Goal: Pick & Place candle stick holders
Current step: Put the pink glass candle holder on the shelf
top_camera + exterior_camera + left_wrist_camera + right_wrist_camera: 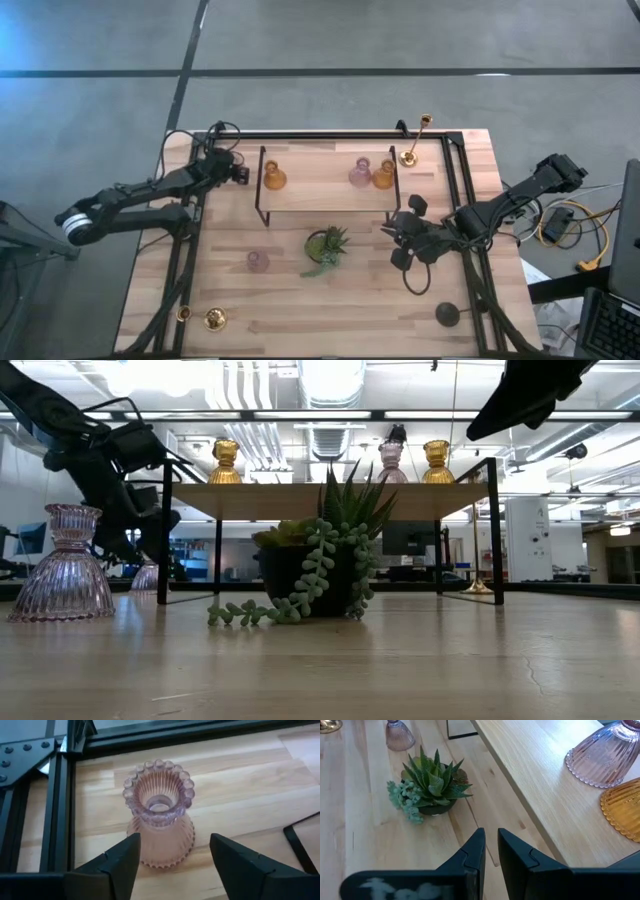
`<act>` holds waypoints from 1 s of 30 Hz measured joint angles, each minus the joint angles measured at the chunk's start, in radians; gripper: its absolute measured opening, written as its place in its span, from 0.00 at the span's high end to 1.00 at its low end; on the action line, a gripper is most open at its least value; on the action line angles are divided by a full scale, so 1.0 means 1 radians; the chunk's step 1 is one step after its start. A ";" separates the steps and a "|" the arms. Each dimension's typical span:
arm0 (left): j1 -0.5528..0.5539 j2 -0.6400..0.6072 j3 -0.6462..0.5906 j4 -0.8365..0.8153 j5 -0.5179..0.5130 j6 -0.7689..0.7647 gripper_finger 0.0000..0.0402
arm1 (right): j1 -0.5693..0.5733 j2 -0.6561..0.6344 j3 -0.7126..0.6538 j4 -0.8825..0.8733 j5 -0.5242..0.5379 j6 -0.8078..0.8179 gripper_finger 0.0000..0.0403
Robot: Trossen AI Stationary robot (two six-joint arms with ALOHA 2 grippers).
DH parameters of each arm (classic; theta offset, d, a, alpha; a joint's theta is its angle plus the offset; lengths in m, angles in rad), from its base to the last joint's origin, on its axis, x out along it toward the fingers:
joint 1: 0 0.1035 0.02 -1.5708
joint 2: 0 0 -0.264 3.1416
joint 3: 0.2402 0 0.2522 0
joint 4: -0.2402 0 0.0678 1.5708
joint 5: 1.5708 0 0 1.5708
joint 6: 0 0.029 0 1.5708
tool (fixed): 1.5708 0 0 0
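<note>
Candle stick holders are spread over the pale wooden desk [330, 310] and a low wooden shelf on a thin black wire frame [320, 190] at the upper middle of the high view. On the shelf stand a squat amber glass holder [273, 178] toward its left end, and a ribbed pink glass holder [361, 174] touching a second amber glass holder [384, 176] toward its right end. A slim gold stick on a round base [415, 142] stands just right of the shelf, at the upper right. Another small pink glass holder [258, 261] sits on the desk at lower centre-left, left of the spiky green potted plant [326, 246]. A gold holder [214, 320] lies at the lower left and a black round-based one [447, 315] at the lower right. The left pincer [172, 860] hangs at the shelf's left end, its fingers wide on either side of a ribbed pink glass holder with a beaded rim [159, 815], not touching it. The right pincer [491, 852] waits right of the plant, fingers narrow with nothing between them.
</note>
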 joint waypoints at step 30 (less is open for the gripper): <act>0.004 0.248 0.000 0.293 -0.183 0.008 0.31 | 0.000 0.000 0.000 0.001 0.000 -0.033 0.89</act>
